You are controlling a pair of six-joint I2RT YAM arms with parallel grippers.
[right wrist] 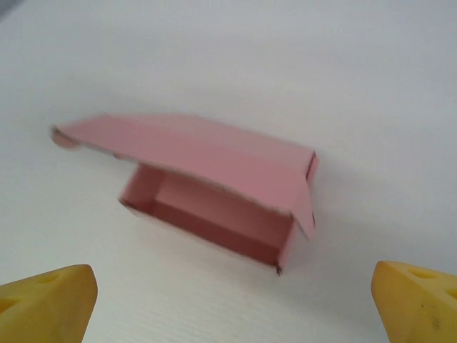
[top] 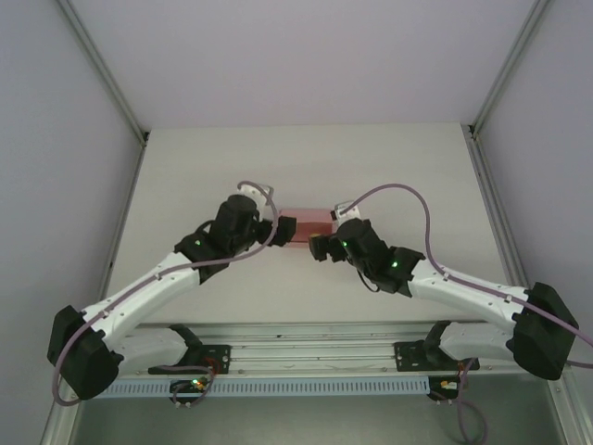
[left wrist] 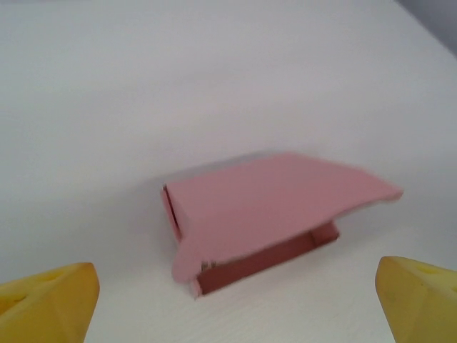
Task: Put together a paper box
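Top external: the paper box [top: 306, 225], pale pink thin card and rectangular, lies on the matte white table [top: 306, 158] at mid-depth, between the two black wrist assemblies. The left gripper [top: 283, 229] is at its left end and the right gripper [top: 319, 244] at its near right corner; contact and finger spread cannot be made out here, and both ends of the box are covered by the gripper bodies. Mauve cables [top: 398, 189] loop over each white arm. Left wrist: the paper box [left wrist: 264, 214] lies on the table beyond the left gripper [left wrist: 235, 311], apart from it. It is a shallow tray with a lid flap [left wrist: 278, 200] raised at a slant and overhanging the opening. The interior beneath is a darker pink strip, mostly hidden, and the flap's far corner is blurred. The yellow fingertips [left wrist: 46, 304], smooth and wedge-shaped, sit at the lower corners, cut off by the frame, spread wide with nothing between them. Right wrist: the paper box [right wrist: 214, 189] is seen from its open side, with floor and back wall visible under the tilted lid and a small side tab hanging at the right corner; the lid's left tip is soft with blur. The right gripper [right wrist: 232, 307] is likewise spread wide, holding nothing, with the box beyond its fingers.
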